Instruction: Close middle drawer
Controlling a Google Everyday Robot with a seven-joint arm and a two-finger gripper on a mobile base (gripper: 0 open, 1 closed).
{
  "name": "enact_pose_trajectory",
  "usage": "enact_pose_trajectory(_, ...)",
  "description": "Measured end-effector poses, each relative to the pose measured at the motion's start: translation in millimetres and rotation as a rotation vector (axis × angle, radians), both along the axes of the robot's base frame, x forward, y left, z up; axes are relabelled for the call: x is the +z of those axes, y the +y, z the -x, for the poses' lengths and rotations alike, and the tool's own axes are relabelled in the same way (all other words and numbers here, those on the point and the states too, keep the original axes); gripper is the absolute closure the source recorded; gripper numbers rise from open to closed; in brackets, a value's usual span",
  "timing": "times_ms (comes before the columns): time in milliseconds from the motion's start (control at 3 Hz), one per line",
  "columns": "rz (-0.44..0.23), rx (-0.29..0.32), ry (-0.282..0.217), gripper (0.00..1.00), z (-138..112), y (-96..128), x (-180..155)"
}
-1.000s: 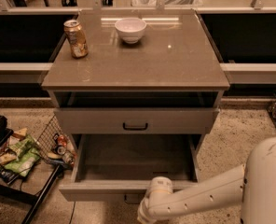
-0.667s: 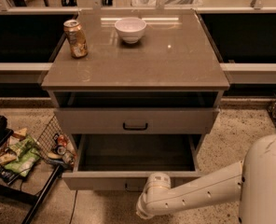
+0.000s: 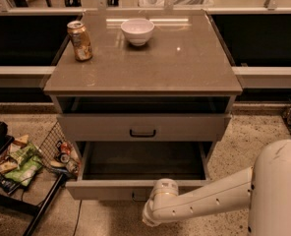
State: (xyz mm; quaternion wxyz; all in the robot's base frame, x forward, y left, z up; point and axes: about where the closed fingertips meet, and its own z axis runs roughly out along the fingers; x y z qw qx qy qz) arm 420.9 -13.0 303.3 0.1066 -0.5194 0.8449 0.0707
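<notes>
The middle drawer (image 3: pixel 106 190) stands pulled far out of the grey-beige cabinet, and its dark inside looks empty. Its small black handle (image 3: pixel 138 196) is partly hidden behind my arm. My gripper (image 3: pixel 154 203) is at the end of the white arm, pressed against the middle of the drawer's front by the handle. The top drawer (image 3: pixel 142 127), with its own black handle, sits above and is out a little. The lowest drawer is hidden under the open one.
A soda can (image 3: pixel 80 40) and a white bowl (image 3: pixel 137 31) stand on the cabinet top (image 3: pixel 185 68). A wire basket with cans (image 3: pixel 62 151) and a rack of snack bags (image 3: pixel 15 163) sit on the floor at the left. My white arm (image 3: pixel 278 191) is at the lower right.
The middle drawer has slid back towards the cabinet, with my gripper following against its front. The can and bowl have not moved.
</notes>
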Motion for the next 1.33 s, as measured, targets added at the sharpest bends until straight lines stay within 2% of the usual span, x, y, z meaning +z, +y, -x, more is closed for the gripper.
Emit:
enact_pose_trajectory(667,0.026,0.015,-0.061,1.0,-52.9,-10.7,16.5)
enact_pose_trajectory(1000,0.046,0.019,-0.109,1.0,-113.8,-23.4,30.9)
enact_pose_trajectory(1333,0.056,0.018,-0.131,1.0,-150.0,-30.0,38.4)
